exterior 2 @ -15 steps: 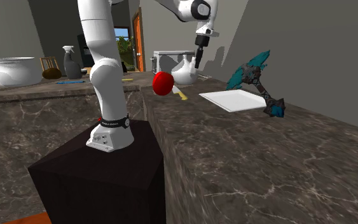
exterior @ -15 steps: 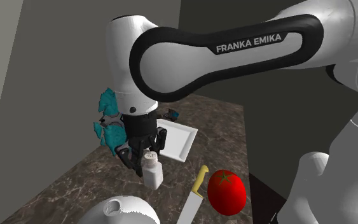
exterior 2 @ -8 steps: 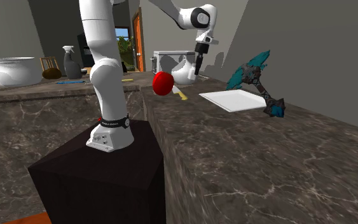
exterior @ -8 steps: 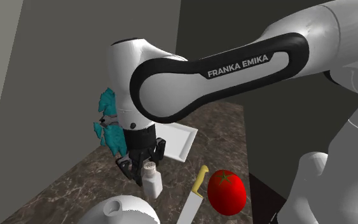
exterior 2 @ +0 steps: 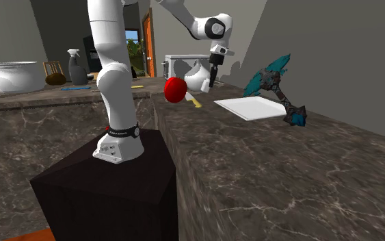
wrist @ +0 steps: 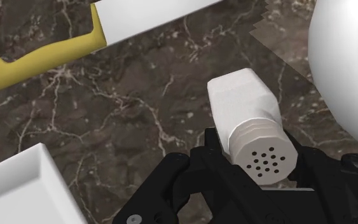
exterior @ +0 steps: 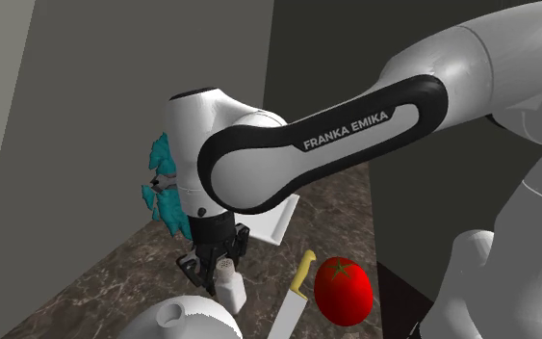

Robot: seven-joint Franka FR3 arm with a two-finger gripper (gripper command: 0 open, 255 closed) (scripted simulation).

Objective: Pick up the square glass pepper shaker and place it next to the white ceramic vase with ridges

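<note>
One white, square-bodied pepper shaker (exterior: pixel 228 286) is sitting clamped in the jaws, which are gripping it from both sides just under its round, hole-dotted cap (wrist: pixel 268 157). In the shoulder view it is showing in the lower middle of the frame, roughly upright and low over the dark marbled tabletop (exterior: pixel 95 279); whether its base is touching the stone I cannot tell. The white vase (exterior: pixel 187 323) is bulging up from the bottom edge, just below and to the left of the shaker; the wrist view is showing a narrow strip of tabletop between the two. A yellow-handled knife (exterior: pixel 301 274) is lying to the right of the shaker, and a red tomato (exterior: pixel 344 289) is resting just right of the knife. A white square plate (exterior: pixel 278 217) is lying in the middle of the frame, partly hidden behind the white arm (exterior: pixel 307 144). A teal, jagged-headed tool (exterior: pixel 167 188) is showing at middle left. In the second exterior view the arm is rising from the dark box stand (exterior 2: pixel 109 192) at lower left and reaching to the far end of the tabletop at upper middle, the jaws pointing down just beside the vase. At far left a large white bowl (exterior 2: pixel 13 75) and a grey spray bottle (exterior 2: pixel 74 66) are standing on another counter.
</note>
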